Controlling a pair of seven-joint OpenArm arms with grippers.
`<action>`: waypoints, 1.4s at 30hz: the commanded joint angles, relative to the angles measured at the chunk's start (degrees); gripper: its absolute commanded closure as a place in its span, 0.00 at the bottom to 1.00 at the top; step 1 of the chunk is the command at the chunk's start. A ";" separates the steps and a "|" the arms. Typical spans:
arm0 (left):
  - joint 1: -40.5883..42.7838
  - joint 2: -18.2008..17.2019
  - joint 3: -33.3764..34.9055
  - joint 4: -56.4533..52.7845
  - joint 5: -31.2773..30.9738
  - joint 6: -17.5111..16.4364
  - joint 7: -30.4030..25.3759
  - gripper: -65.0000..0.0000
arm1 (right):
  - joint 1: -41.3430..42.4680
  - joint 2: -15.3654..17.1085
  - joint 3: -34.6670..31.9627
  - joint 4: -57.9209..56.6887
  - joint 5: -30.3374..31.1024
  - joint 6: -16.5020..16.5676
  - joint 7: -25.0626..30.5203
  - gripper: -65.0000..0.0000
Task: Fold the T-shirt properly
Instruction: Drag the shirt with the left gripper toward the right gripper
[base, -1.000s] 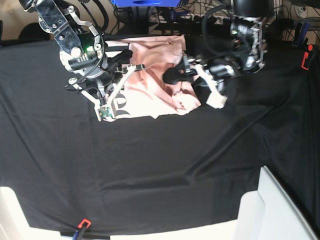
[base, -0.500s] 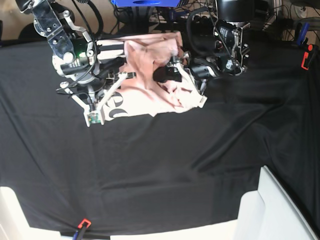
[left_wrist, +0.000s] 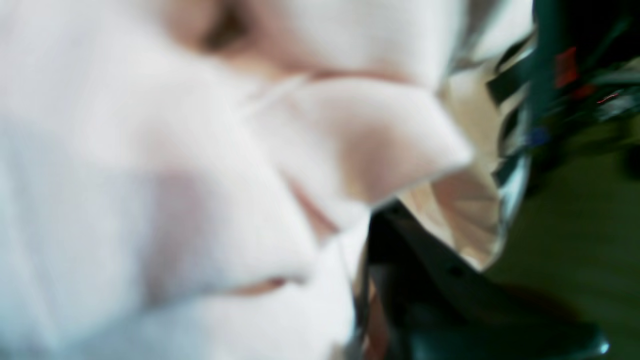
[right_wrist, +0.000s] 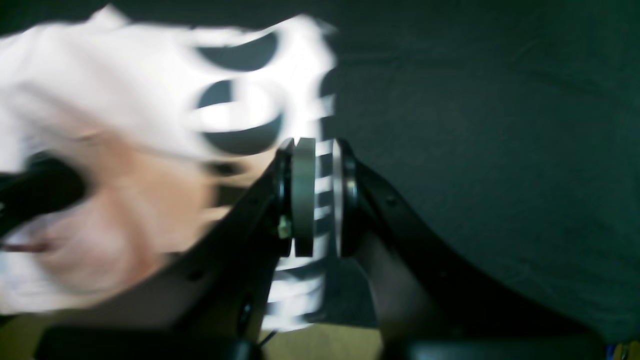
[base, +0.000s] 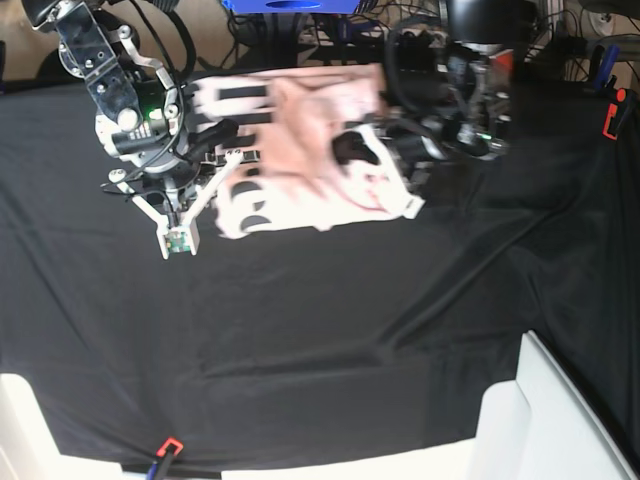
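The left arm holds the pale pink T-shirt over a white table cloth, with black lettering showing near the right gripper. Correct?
Not quite: the table cloth is black, not white, as the base view shows. The rest holds: the pale pink T-shirt sits between both arms, and its black lettering shows by the right gripper, shut but empty.

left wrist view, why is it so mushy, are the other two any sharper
Left wrist view: T-shirt fills the lens, defocused and washed out. Right wrist view: right gripper is crisp, lettering behind it smeared. Base view: shirt and left gripper streaked; black table cloth sharp.
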 joint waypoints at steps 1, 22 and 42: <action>-0.82 -1.81 -0.42 2.22 0.87 0.40 2.04 1.00 | 0.48 0.08 0.22 0.86 0.26 -0.03 0.43 0.91; -32.02 -10.07 30.97 -8.15 0.95 13.63 6.79 1.00 | 1.36 -0.18 4.44 0.95 0.26 0.32 0.43 0.91; -42.92 8.56 48.02 -22.66 36.03 15.57 -5.08 1.00 | 1.44 0.08 4.52 0.77 0.26 0.32 0.43 0.91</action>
